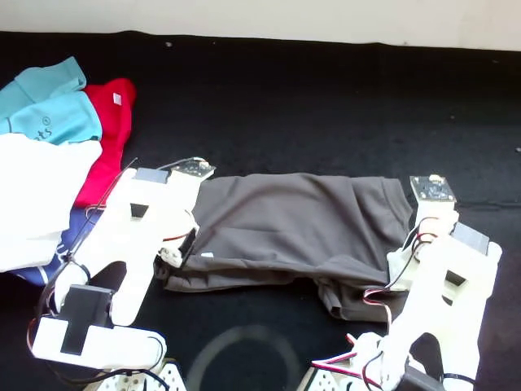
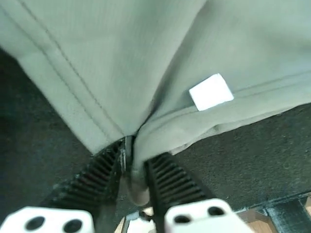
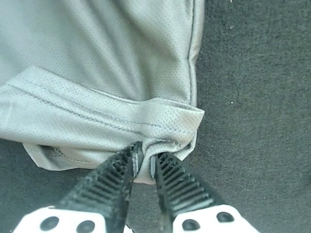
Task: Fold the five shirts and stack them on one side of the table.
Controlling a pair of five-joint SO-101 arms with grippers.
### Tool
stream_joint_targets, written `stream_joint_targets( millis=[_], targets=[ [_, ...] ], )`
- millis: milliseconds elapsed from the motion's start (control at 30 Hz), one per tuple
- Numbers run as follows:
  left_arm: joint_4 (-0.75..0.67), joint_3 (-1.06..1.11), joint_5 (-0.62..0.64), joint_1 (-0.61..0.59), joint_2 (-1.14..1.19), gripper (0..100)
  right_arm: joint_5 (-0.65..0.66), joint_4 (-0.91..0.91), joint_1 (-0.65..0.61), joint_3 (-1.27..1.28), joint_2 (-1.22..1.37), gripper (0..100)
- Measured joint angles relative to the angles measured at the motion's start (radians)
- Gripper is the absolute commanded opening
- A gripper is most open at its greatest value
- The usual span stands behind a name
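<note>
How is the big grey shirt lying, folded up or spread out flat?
Half-folded: the dark grey fabric shirt lies stretched wide, with layers doubled over along its near edge.

arms [image 1: 130, 236]: white shells | right pincer [image 3: 145, 154]: black, ribbed | cables [image 1: 376, 295]: red, black
</note>
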Motion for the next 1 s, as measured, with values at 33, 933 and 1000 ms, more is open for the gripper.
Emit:
stream_joint_targets(
  millis=[33, 933, 1000],
  targets=[
    [0.0, 0.0, 0.0, 0.0, 0.0, 18, 0.0, 0.0, 0.0, -0.003, 0.0, 19.0],
    [0.044, -0.534, 0.0, 0.0, 0.256, 1, -0.181, -0.221, -0.293, -0.408, 0.292, 0.9],
    [-0.012, -0.539, 0.0, 0.0, 0.33, 1, -0.209, -0.282, -0.296, -0.408, 0.387, 0.9]
  ],
)
